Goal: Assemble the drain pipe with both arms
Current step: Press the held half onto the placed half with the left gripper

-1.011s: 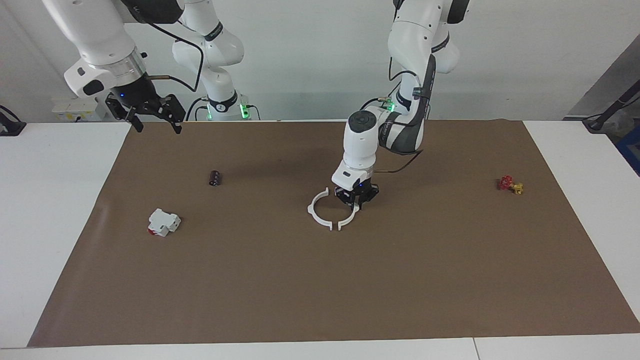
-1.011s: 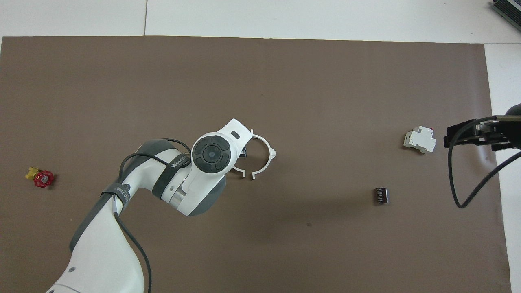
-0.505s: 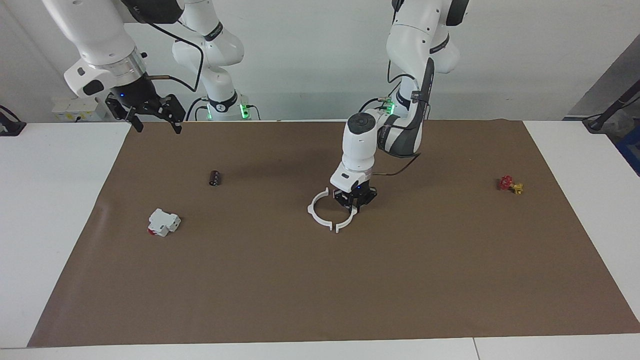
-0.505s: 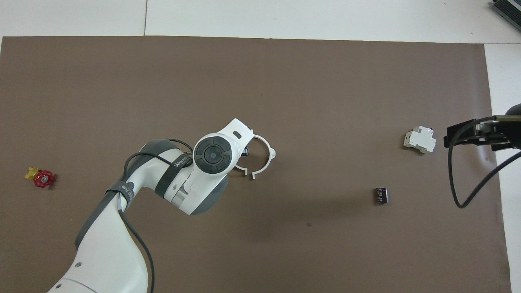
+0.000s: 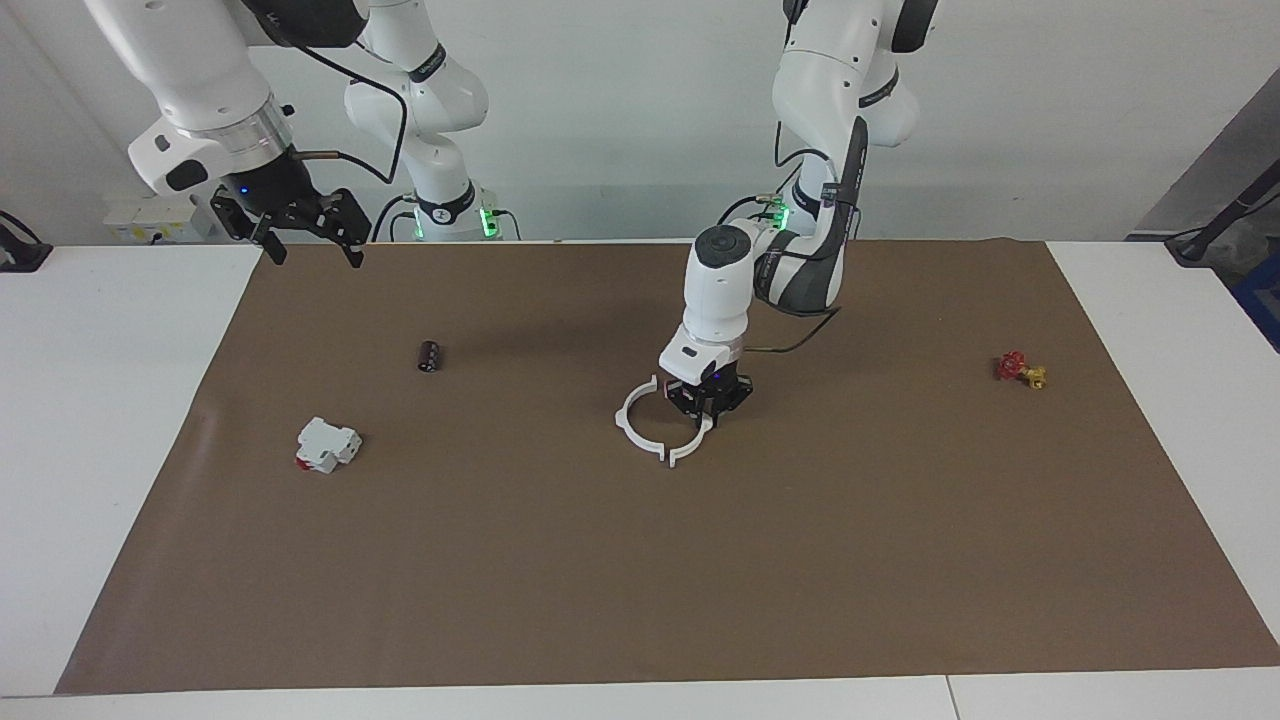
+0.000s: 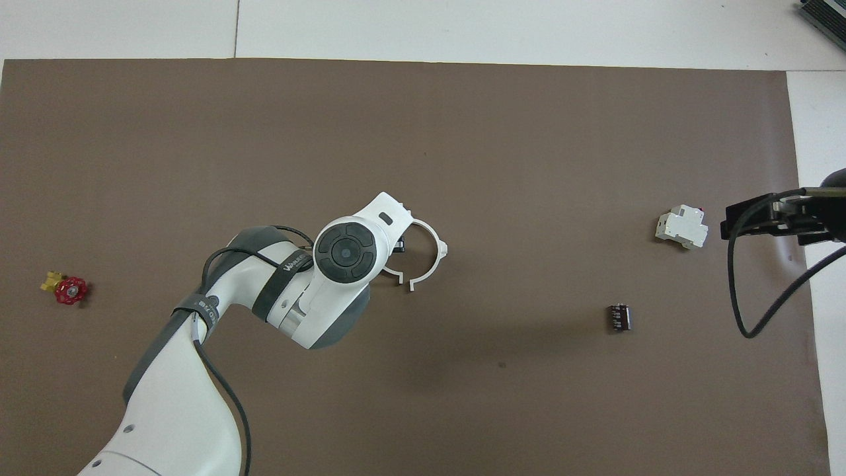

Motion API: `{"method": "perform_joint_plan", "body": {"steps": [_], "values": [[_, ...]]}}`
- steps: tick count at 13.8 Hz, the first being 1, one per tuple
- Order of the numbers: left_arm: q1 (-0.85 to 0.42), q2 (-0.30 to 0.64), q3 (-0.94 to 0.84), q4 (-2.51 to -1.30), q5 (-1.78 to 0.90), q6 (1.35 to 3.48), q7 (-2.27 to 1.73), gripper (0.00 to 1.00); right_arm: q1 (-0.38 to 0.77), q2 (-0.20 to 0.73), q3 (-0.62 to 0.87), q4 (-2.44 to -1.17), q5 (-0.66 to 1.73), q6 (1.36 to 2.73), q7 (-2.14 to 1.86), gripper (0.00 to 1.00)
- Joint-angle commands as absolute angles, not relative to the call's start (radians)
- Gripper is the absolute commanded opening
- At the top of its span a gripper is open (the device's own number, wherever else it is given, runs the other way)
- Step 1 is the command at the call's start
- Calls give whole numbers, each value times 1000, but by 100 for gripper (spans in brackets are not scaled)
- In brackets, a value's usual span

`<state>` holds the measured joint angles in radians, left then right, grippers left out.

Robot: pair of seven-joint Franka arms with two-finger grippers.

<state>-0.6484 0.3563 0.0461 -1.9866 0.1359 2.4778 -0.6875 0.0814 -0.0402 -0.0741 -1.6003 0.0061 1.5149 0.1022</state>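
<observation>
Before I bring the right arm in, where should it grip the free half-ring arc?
Probably mid-curve on the free arc, right pincer coming straight down astride the thin band: it lies flat, and its end tabs should stay clear for mating.

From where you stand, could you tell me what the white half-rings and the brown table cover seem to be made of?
The half-rings look like thin, rigid white plastic: uniform colour, crisp molded end tabs, matte. The table cover looks like brown kraft paper or thin card: flat, dull, slightly creased near one edge.
</observation>
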Motion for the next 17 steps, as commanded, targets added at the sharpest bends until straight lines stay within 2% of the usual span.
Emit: {"method": "perform_joint_plan", "body": {"steps": [1,5,17], "values": [[-663,370,57,-1979,160,2485,-698,0,77,-41,-71,-1598,-3,1499,80,100],[-673,364,57,-1976,160,2418,-699,0,77,-41,-71,-1598,-3,1499,78,100],[-678,365,51,-1968,149,2418,-719,0,77,-41,-71,-1598,-3,1499,80,100]]}}
